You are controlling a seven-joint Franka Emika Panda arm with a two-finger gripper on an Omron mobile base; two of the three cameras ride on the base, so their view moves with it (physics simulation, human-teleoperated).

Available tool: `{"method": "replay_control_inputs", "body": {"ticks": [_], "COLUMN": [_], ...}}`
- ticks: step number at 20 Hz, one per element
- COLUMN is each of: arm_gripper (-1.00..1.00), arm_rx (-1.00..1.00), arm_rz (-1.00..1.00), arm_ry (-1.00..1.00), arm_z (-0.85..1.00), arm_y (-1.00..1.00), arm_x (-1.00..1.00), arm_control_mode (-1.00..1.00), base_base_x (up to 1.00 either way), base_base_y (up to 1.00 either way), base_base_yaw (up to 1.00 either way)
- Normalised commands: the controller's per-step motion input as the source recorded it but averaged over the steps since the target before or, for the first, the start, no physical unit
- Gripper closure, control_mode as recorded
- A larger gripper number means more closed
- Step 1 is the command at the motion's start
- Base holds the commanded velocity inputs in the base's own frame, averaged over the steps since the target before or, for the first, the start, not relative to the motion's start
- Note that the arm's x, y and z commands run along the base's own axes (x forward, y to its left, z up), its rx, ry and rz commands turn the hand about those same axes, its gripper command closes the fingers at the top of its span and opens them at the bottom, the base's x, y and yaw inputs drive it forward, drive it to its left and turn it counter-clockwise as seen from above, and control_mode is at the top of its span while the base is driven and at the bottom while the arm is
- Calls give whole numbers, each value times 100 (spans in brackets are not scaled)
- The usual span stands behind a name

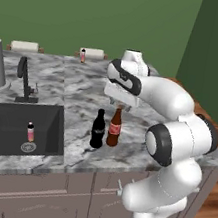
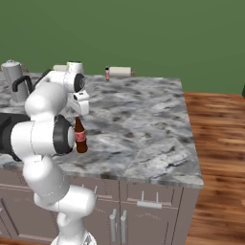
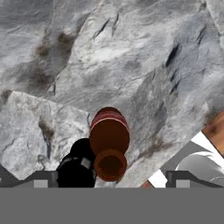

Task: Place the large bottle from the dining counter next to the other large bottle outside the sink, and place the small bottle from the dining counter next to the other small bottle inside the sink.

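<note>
The tool (image 3: 109,181) hung spread wide, gripping nothing, directly above two large bottles standing side by side on the counter (image 1: 143,125): the large bottle (image 1: 115,128) and the other large bottle (image 1: 98,129). Two small bottles showed: one in the sink (image 1: 52,126) at (image 1: 31,132), one far beyond the tool (image 1: 82,55).

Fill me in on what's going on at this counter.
The robot arm is placing bottles. The large bottle with the red label stands upright on the marbled counter, right beside the other large bottle, outside the sink. The gripper hangs directly above it, open, fingers wide of the neck. One small bottle stands in the sink by the drain; another small bottle waits at the counter's far edge.
</note>
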Motion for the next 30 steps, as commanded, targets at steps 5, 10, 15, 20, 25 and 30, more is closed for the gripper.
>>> {"method": "replay_control_inputs", "body": {"ticks": [5,10,15,20,25,30], "arm_gripper": [-100,-100,-100,-100,-100,-100], "arm_rx": [0,0,0,4,7,5], "arm_rz": [7,16,25,22,11,6], "arm_ry": [-2,-3,-6,-7,-17,-14], "arm_z": [48,4,18,12,0,8], "arm_y": [-3,-12,-33,-37,-7,-2], "arm_x": [-69,-69,-55,-31,-31,-52], "arm_control_mode": [-100,-100,-100,-100,-100,-100], "base_base_x": [0,0,0,0,0,0], "base_base_y": [0,0,0,0,0,0], "base_base_yaw": [0,0,0,0,0,0]}}
